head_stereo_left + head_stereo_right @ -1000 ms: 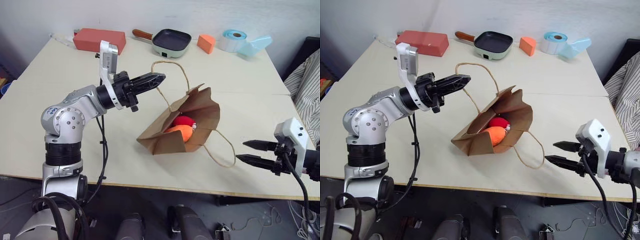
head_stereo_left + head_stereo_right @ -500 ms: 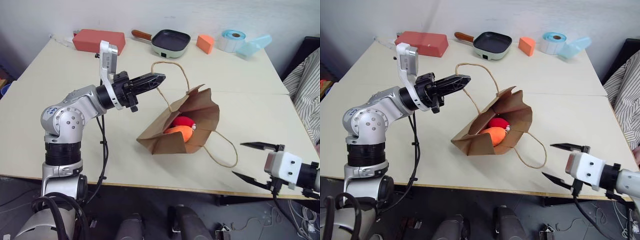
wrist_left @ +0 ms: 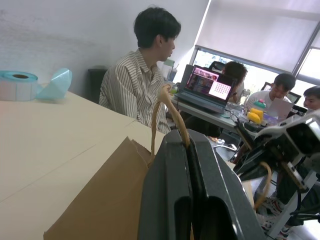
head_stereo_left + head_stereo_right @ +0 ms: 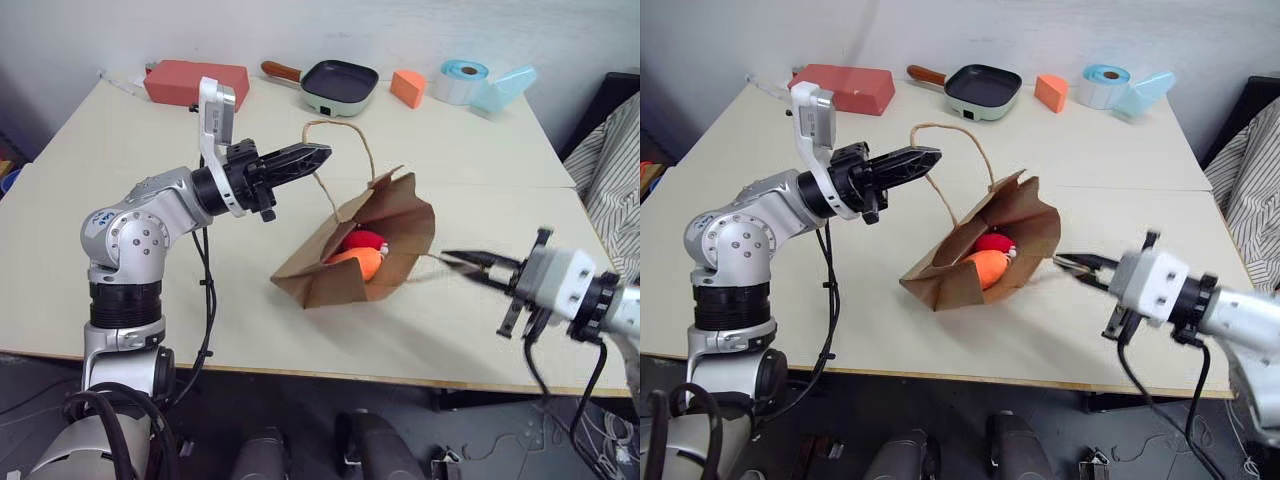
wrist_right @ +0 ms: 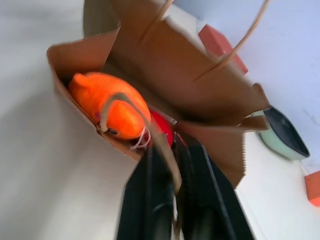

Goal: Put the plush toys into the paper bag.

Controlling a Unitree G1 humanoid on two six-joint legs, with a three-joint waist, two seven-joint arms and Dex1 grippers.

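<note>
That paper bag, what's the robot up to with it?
The paper bag lies open on the table with both plush toys, orange and red, inside. The left gripper is shut on one cord handle; the right gripper is shut on the other handle.

My left arm is built of rounded silver-grey metal housings with ribbed black rings at the joints, small dark screws set in the shoulder casing, and a small blue marking on top. Black cables hang along its side. A white rectangular camera block stands on the wrist. My right forearm is pale grey, with a white boxy wrist block and black cable loops beneath. Both sets of fingers are tapered black plastic.
</note>
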